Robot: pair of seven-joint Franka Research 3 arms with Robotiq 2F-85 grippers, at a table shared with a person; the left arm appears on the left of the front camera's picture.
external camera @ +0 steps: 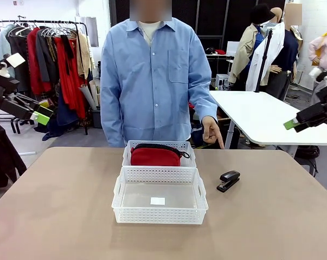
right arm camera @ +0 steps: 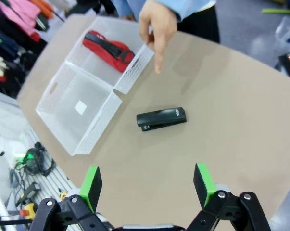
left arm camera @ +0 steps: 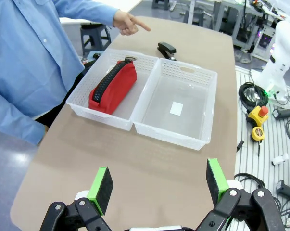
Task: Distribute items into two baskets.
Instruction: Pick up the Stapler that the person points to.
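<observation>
halfway: pouch (external camera: pixel 155 156) in far basket (external camera: pixel 187 146), stapler (external camera: pixel 228 180) loose at near basket's (external camera: pixel 159 216) three o'clock; left fingers (left arm camera: pixel 101 189), right fingers (right arm camera: pixel 91 184) wide open, empty.

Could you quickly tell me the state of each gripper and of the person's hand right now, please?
Left gripper: open, holding nothing.
Right gripper: open, holding nothing.
Person's hand: empty, index finger pointing toward the stapler.
</observation>
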